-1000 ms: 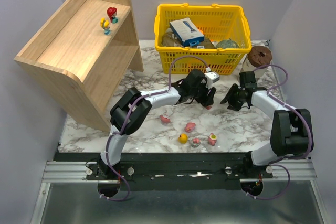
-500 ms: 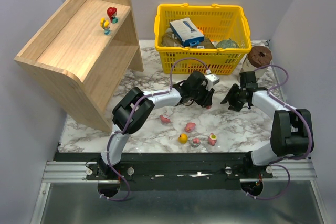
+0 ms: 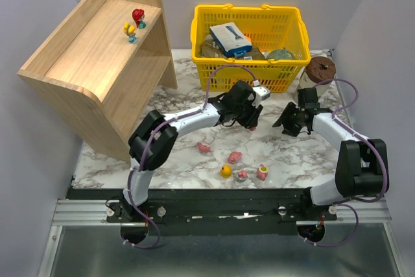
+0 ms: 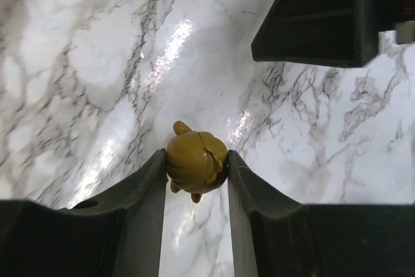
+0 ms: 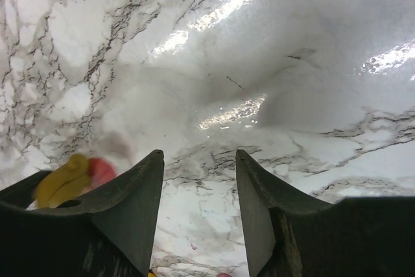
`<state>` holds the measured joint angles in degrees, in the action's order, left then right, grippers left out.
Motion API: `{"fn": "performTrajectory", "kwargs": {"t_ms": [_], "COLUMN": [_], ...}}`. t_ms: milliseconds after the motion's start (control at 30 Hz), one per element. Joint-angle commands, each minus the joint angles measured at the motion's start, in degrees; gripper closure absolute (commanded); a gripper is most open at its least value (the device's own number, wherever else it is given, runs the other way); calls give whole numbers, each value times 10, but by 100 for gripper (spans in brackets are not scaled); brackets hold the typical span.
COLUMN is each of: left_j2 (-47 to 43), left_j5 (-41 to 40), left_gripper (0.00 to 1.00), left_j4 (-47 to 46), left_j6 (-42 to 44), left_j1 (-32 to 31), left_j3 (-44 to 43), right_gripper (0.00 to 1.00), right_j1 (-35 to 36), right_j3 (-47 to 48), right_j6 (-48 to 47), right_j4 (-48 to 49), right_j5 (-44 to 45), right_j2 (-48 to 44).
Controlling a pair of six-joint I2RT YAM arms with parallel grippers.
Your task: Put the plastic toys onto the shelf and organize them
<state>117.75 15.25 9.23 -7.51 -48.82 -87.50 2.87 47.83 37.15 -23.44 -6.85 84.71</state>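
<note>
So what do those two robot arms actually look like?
The left arm and right arm match: white tubular links between chunky black rounded joints, thin purple cables looping alongside, and each ends in two dark wedge-shaped fingers.

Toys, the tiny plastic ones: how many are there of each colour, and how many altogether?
Red plastic toy figurine: 1
Yellow plastic toy figurines: 2
Pink plastic toy figurines: 4, one of them very pale
Olive plastic toy figurine: 1
Total: 8
</note>
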Motion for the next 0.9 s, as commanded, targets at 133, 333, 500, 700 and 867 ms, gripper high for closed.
{"fn": "performTrajectory", "kwargs": {"t_ms": [133, 333, 500, 700, 867], "left_j2": [-213, -291, -311, -321, -345], "left_j5": [-149, -270, -381, -476, -421], "left_gripper": [100, 100, 100, 100, 100], "left_j4": [194, 295, 378, 435, 481], "left_j6": [9, -8, 22, 69, 48], "left_j1": [0, -11, -15, -7, 73], "left_j3": [-78, -151, -281, -384, -441], "right_gripper": [43, 43, 43, 42, 42], "right_j1": [-4, -4, -4, -4, -4], "right_j3": [7, 10, 16, 14, 16], "right_j6": [-25, -30, -31, -34, -35], "right_j4": [-11, -8, -7, -8, -12], "right_j5": [-26, -38, -47, -47, -49], "right_j2": [-36, -35, -24, -20, -20]}}
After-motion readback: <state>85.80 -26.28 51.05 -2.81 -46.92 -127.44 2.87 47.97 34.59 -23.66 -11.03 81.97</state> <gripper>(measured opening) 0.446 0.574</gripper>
